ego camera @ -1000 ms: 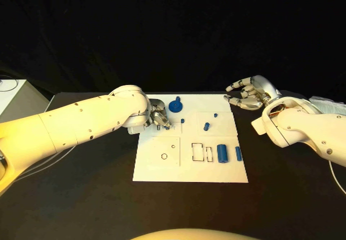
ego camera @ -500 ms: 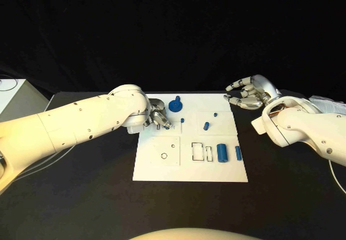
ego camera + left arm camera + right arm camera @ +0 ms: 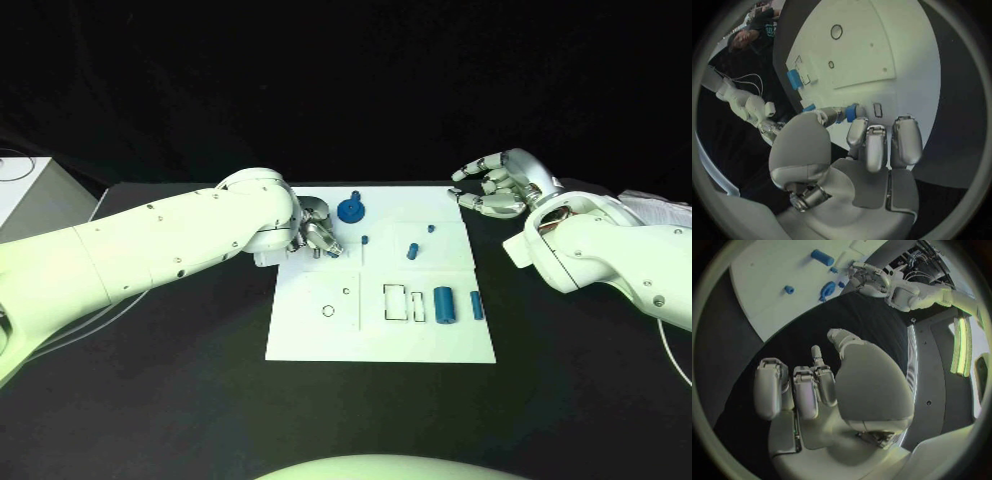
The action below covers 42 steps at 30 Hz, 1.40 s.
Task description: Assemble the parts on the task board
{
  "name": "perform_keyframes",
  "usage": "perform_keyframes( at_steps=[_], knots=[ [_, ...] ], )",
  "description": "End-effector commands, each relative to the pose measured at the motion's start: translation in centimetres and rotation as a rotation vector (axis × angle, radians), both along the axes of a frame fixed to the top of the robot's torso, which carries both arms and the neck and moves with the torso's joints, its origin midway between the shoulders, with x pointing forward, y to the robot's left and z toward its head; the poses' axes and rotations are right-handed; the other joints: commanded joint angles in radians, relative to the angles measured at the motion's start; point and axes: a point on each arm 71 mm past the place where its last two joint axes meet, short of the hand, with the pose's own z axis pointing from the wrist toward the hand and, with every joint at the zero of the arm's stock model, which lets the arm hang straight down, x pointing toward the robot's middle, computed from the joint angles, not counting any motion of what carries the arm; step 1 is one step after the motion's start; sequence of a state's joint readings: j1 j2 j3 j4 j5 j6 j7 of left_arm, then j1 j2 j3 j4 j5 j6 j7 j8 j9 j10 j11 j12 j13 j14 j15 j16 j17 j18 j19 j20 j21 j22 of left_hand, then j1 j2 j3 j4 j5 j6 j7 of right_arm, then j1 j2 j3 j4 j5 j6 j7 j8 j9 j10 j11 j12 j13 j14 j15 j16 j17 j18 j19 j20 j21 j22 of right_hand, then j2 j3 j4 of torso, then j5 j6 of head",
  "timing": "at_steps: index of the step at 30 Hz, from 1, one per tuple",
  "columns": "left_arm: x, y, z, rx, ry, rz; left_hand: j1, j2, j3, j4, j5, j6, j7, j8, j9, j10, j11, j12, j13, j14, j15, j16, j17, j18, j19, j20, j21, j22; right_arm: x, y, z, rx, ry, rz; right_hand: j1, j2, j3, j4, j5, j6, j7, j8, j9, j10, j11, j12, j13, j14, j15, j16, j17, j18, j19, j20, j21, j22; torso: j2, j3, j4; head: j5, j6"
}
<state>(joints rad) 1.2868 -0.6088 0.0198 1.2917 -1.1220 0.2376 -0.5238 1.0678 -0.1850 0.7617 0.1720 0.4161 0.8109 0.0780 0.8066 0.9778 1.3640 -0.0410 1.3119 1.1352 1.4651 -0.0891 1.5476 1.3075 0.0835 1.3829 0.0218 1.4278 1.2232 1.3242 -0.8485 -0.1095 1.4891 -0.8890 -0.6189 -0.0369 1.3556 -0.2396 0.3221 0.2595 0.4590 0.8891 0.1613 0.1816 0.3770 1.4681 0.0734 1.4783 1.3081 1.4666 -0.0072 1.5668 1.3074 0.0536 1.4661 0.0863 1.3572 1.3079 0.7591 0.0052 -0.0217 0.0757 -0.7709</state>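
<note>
The white task board lies mid-table, also visible as the task board in the left wrist view. My left hand hangs over its far left corner and pinches a small blue part between thumb and a finger. On the board are a blue disc with a knob, a short peg, a blue cylinder and a slim blue bar. My right hand hovers off the board's far right corner, fingers loosely curled and apart, holding nothing.
Black outlines of slots and small holes mark the board's near half. A white box stands at the table's left edge with a cable beside it. A white cloth lies at the far right.
</note>
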Motion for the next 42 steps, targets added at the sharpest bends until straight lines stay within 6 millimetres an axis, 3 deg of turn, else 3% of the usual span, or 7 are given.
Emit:
perform_keyframes(
  at_steps=[1, 8, 26, 28, 42],
  knots=[
    [-0.4, 0.0, -1.0, 0.038, 0.043, -0.022, 0.003, 0.014, 0.121, -0.126, 0.005, 0.054, -0.050, 0.006, 0.017, 0.001, -0.001, -0.005, -0.001, 0.093, -0.005, -0.002, 0.221, -0.012, 0.004, -0.003, 0.003, 0.001, 0.0, 0.1, 0.0, -0.009, -0.001, 0.010, -0.005, -0.008, 0.007, 0.001, 0.006, 0.000, -0.001, 0.006, 0.002, 0.014, 0.001, 0.007, 0.184, 0.100, 0.002, -0.005, 0.247, 0.003, 0.034, 0.005, -0.006, 0.045, 0.000, 0.0001, 0.0001, 0.000, 0.000],
    [-0.3, -0.1, -1.0, 0.037, 0.040, -0.019, 0.002, 0.015, 0.120, -0.128, 0.004, 0.055, -0.050, 0.006, 0.018, 0.001, -0.002, -0.006, -0.003, 0.092, -0.005, -0.002, 0.220, -0.012, 0.004, -0.003, 0.003, 0.001, 0.0, 0.1, 0.0, -0.009, -0.001, 0.011, -0.005, -0.008, 0.007, 0.001, 0.006, 0.000, -0.001, 0.006, 0.002, 0.014, 0.001, 0.007, 0.184, 0.100, 0.002, -0.005, 0.247, 0.003, 0.034, 0.005, -0.006, 0.045, 0.001, -0.0014, -0.0015, -0.002, -0.001],
    [-0.5, -0.3, -2.1, 0.062, 0.059, -0.027, -0.020, 0.008, 0.080, -0.120, -0.012, 0.058, -0.052, -0.003, 0.026, 0.002, -0.002, -0.009, -0.009, 0.093, -0.005, -0.002, 0.222, -0.012, 0.005, -0.004, 0.002, 0.002, -0.1, 0.0, 0.0, -0.009, 0.001, 0.010, -0.005, -0.008, 0.007, 0.001, 0.006, 0.000, -0.001, 0.006, 0.002, 0.014, 0.001, 0.007, 0.184, 0.100, 0.002, -0.005, 0.247, 0.003, 0.034, 0.005, -0.006, 0.045, 0.001, 0.0001, -0.0007, -0.008, -0.013],
    [-0.5, -0.3, -2.2, 0.064, 0.061, -0.029, -0.023, 0.008, 0.071, -0.118, -0.014, 0.060, -0.053, -0.004, 0.028, 0.011, -0.002, 0.002, 0.010, 0.093, -0.006, -0.002, 0.222, -0.012, 0.005, -0.004, 0.002, 0.001, -0.1, 0.0, 0.0, -0.009, 0.002, 0.010, -0.005, -0.008, 0.007, 0.001, 0.006, 0.000, -0.001, 0.006, 0.002, 0.014, 0.001, 0.007, 0.184, 0.100, 0.002, -0.005, 0.247, 0.003, 0.034, 0.005, -0.006, 0.045, 0.001, 0.0003, -0.0006, -0.009, -0.014],
    [-0.6, -0.4, -2.3, 0.065, 0.061, -0.030, -0.028, 0.006, 0.054, -0.114, -0.016, 0.065, -0.055, -0.006, 0.031, 0.010, -0.003, 0.003, 0.011, 0.093, -0.007, -0.002, 0.221, -0.012, 0.004, -0.004, 0.000, 0.001, -0.1, 0.0, 0.0, -0.009, 0.002, 0.011, -0.005, -0.008, 0.007, 0.001, 0.006, 0.000, -0.001, 0.006, 0.002, 0.014, 0.001, 0.007, 0.184, 0.100, 0.002, -0.005, 0.247, 0.003, 0.034, 0.005, -0.006, 0.045, -0.001, 0.0005, -0.0001, -0.010, -0.015]
  ],
)
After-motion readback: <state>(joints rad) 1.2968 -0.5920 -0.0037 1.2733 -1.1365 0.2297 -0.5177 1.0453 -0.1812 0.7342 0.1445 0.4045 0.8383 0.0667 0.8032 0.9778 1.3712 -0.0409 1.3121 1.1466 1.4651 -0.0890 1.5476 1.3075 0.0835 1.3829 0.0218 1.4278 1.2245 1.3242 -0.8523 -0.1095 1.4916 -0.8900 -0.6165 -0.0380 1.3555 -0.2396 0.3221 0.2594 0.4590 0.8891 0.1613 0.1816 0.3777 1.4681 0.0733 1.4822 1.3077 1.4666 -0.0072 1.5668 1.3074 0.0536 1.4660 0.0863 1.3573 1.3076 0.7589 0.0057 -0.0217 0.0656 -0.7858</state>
